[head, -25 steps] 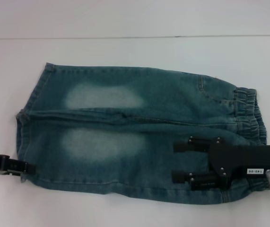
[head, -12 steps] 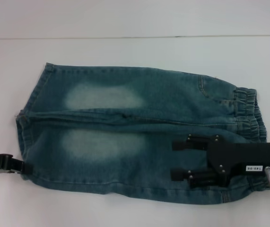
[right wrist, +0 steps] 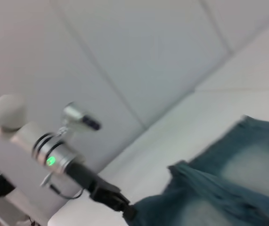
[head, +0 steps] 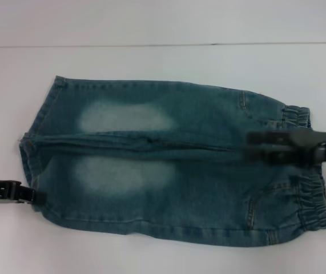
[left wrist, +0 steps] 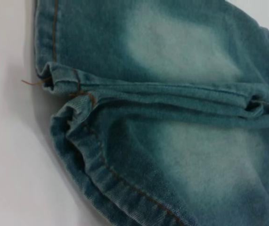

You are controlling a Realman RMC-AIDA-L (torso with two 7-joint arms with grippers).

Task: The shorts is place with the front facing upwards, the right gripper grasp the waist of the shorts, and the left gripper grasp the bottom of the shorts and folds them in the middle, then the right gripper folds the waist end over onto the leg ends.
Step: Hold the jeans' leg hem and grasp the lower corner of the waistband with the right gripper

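Note:
The shorts (head: 168, 165) lie flat on the white table, pale thigh patches up. The elastic waist (head: 314, 200) is at the right and the bottom of the shorts (head: 28, 154) at the left. My right gripper (head: 253, 145) hovers turned on its side over the waist end, near the fly seam, blurred by motion. My left gripper (head: 32, 195) sits at the near left hem corner, narrow and shut on the hem edge. In the right wrist view the left gripper (right wrist: 125, 209) meets that denim corner (right wrist: 143, 212). The left wrist view shows both stitched hems (left wrist: 101, 165) close up.
The white table (head: 151, 57) stretches around the shorts, with its far edge a thin line near the top of the head view. A pale wall (right wrist: 125, 47) rises behind the left arm in the right wrist view.
The right gripper has lifted off the near waist area, rolled onto its side and moved toward the middle of the waist. The left gripper and the hem corner shifted slightly away from me.

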